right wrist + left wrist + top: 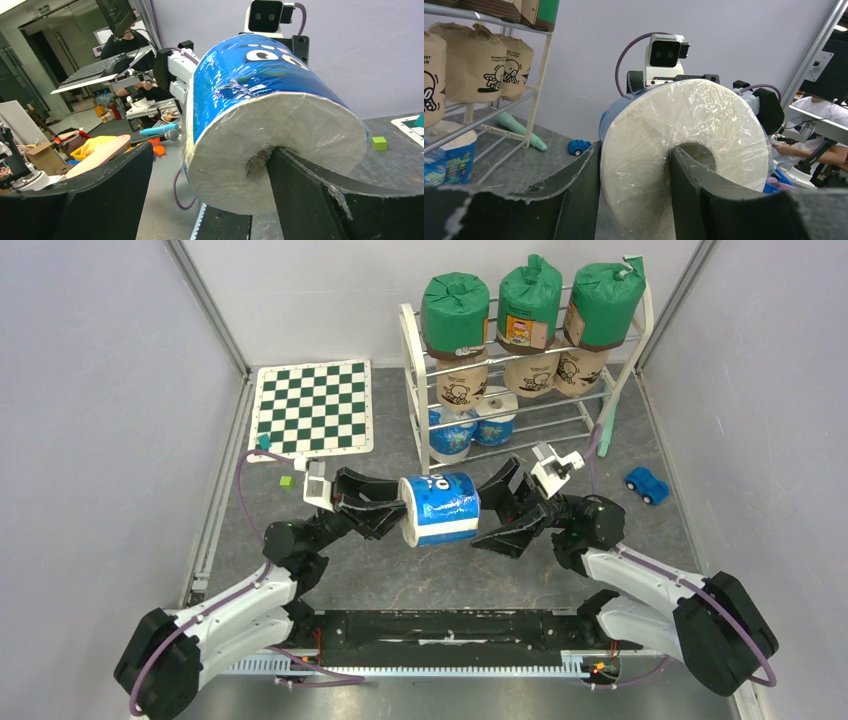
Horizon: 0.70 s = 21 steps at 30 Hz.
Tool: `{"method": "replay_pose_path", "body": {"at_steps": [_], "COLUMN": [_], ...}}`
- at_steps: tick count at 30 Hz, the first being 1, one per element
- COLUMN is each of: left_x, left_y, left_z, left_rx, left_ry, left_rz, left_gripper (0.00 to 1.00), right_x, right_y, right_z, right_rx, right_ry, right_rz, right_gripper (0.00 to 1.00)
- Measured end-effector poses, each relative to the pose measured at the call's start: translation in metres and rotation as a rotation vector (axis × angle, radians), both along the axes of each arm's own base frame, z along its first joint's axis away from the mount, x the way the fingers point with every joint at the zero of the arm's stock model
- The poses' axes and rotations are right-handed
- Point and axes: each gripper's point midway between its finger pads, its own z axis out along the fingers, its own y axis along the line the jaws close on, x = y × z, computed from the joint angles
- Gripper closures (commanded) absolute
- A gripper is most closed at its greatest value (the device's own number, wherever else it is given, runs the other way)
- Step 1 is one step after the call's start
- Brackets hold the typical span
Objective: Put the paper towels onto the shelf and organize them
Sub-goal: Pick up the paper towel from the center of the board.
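Note:
A white paper towel roll in blue wrap (440,508) hangs on its side above the table between both arms. My left gripper (392,508) is shut on its left end wall (634,165), one finger (691,195) in the core and the other outside. My right gripper (492,512) is open: one finger (300,200) sits at the core hole of the right end (280,135), the other (100,200) stands apart. The white shelf (413,380) at the back holds three green rolls (455,310) on top, three tan rolls (530,370) below, two blue-wrapped rolls (470,425) lowest.
A green-and-white checkered mat (312,408) lies at the back left, with a small green cube (286,481) near its front edge. A blue toy car (647,484) sits right of the shelf. A teal stick (607,425) leans by the shelf's right foot. Grey walls close both sides.

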Motion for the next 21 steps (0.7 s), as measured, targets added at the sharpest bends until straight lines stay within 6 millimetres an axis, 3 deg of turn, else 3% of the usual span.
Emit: {"method": "replay_pose_path", "body": {"at_steps": [5,10,15,18,21], "left_x": [-0.001,-0.002,-0.008,-0.013,-0.016], "left_y": [-0.001,-0.003,0.001,0.006,0.014], "left_z": [0.004,0.004,0.007,0.008,0.011], "left_rx": [-0.014,-0.014,-0.005,0.019,0.03], "left_ry": [-0.012,-0.014,-0.038,-0.059,-0.095], "left_rz": [-0.008,-0.015,-0.003,0.017,0.069], "left_gripper": [0.71,0.65,0.47,0.29,0.07], "right_x": [-0.002,-0.002,-0.003,-0.005,-0.006], "right_y": [0.005,0.006,0.007,0.008,0.008], "right_z": [0.002,0.002,0.001,0.002,0.001], "right_rx": [-0.002,-0.006,-0.014,-0.015,-0.02], "right_ry": [0.002,0.006,0.011,0.005,0.001], "right_rz": [0.023,0.03,0.042,0.052,0.059], "right_gripper": [0.21,0.44,0.76,0.95,1.0]}}
